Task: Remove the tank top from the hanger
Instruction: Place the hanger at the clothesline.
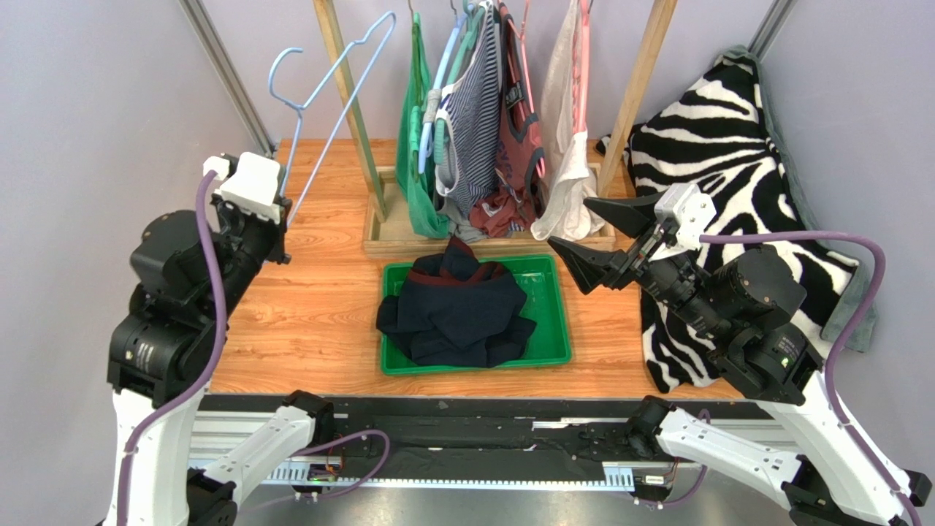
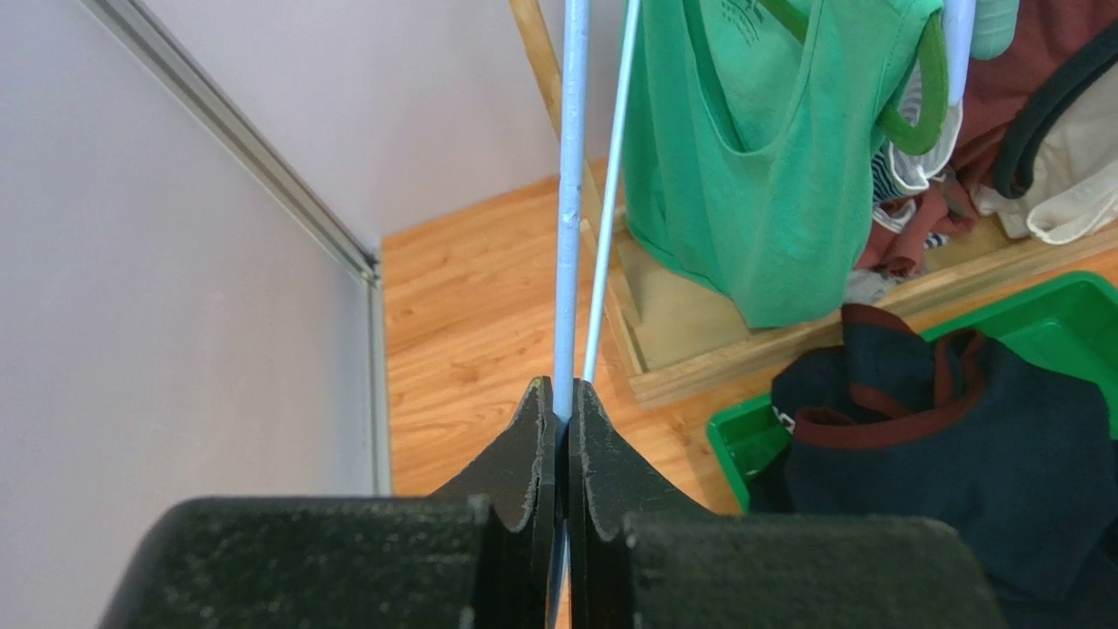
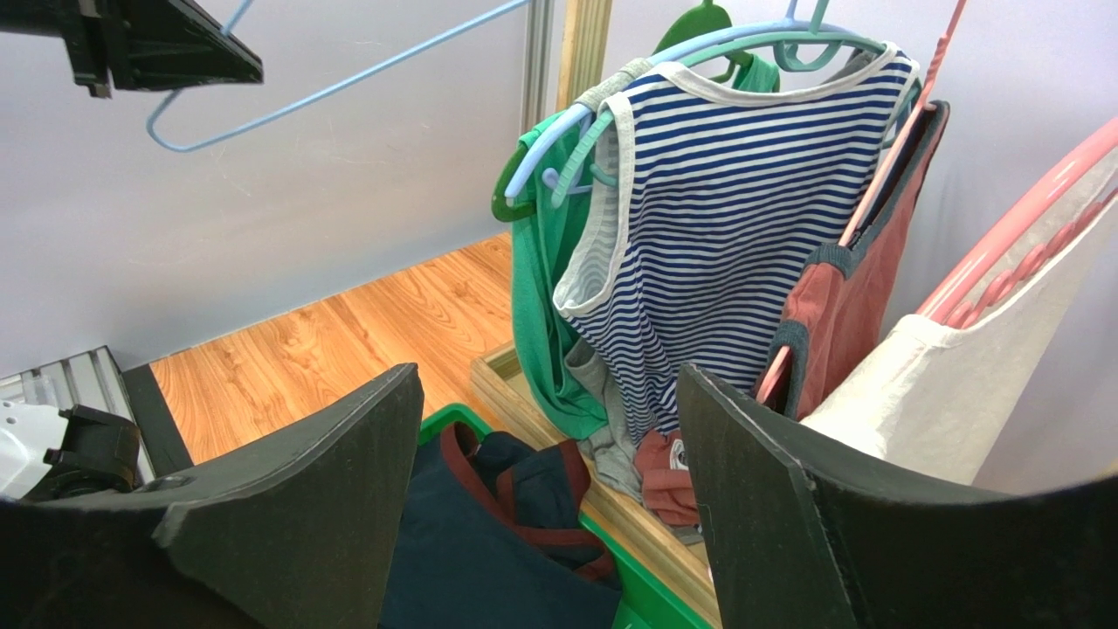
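1. Grey walls (image 1: 99, 110) close a wooden desk (image 1: 318, 307); a clothes rack (image 1: 642, 77) stands at 12 o'clock.
2. The dark tank top (image 1: 461, 312) lies in the green tray (image 1: 552, 329) at centre, off the hanger (image 1: 329, 99).
3. The left hand (image 2: 564, 400), at 10 o'clock, is clenched on the bare hanger; the right hand (image 1: 571, 226), at 3 o'clock, is released and empty.
4. Risk: the thin hanger may pivot in the grip and hook the hung clothes (image 1: 477, 110).

Left gripper (image 2: 564, 400) raised on its bent arm, fingers pinched tight on a light-blue hanger (image 2: 572, 197) rising straight ahead of them; right gripper (image 1: 598, 236) gapes wide, empty
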Controlling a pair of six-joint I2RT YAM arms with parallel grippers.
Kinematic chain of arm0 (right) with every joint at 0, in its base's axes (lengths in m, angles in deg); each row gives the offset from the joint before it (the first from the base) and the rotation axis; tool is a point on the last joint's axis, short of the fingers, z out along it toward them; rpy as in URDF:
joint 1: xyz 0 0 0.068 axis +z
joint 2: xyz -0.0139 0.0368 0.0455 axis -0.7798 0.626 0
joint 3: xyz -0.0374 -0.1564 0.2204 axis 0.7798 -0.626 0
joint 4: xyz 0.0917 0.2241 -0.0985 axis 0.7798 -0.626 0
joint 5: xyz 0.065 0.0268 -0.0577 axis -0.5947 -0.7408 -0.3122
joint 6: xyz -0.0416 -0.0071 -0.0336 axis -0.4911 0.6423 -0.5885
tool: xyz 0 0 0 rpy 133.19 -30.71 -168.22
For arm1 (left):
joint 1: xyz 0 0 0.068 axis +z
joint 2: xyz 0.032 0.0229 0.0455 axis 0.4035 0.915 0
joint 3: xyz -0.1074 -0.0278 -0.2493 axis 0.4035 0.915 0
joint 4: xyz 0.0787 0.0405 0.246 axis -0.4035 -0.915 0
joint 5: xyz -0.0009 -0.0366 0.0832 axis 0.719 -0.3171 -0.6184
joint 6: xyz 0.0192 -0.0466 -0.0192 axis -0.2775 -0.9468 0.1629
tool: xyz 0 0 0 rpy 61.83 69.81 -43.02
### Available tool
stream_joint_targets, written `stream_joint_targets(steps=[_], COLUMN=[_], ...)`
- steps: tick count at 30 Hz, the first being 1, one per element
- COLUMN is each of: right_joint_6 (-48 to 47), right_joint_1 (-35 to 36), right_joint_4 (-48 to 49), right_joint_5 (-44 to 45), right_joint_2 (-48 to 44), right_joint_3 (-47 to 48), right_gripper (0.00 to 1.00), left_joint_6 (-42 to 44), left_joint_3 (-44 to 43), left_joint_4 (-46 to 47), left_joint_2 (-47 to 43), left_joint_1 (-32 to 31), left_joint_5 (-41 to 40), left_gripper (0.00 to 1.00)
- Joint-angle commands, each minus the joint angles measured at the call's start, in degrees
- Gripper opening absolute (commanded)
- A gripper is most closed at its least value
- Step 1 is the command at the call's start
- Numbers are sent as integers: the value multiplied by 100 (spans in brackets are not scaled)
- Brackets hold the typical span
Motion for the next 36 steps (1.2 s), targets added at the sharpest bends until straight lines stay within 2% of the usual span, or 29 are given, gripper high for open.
stream_joint_targets(steps=[1, 7, 17, 20, 23, 28, 36], right_joint_6=[107, 178, 283, 318, 379, 432, 450], right_joint_1=[-5, -13, -13, -4, -13, -13, -13], right_joint_4=[-82, -223, -320, -320, -328, -328, -390], right_joint_5=[137, 145, 145, 102, 22, -48, -118], right_joint_2=[-5, 13, -49, -14, -22, -101, -207], right_joint_3=[138, 156, 103, 121, 94, -72, -125], right_gripper=[76, 75, 74, 73, 73, 72, 72], left_joint_6=[-791, -1074, -1083, -1092, -881, -1274, -1417], left_joint_3=[-46, -328, -661, -1285, -1699, -2979, -4133], left_joint_4=[206, 152, -48, -277, -7, -436, -630], left_joint_2=[295, 753, 1403, 2027, 2589, 3801, 4786], left_joint_1=[79, 176, 184, 193, 272, 650, 738], left_joint_5=[70, 236, 8, -142, -264, 183, 675], left_gripper=[0, 0, 0, 0, 0, 0, 0])
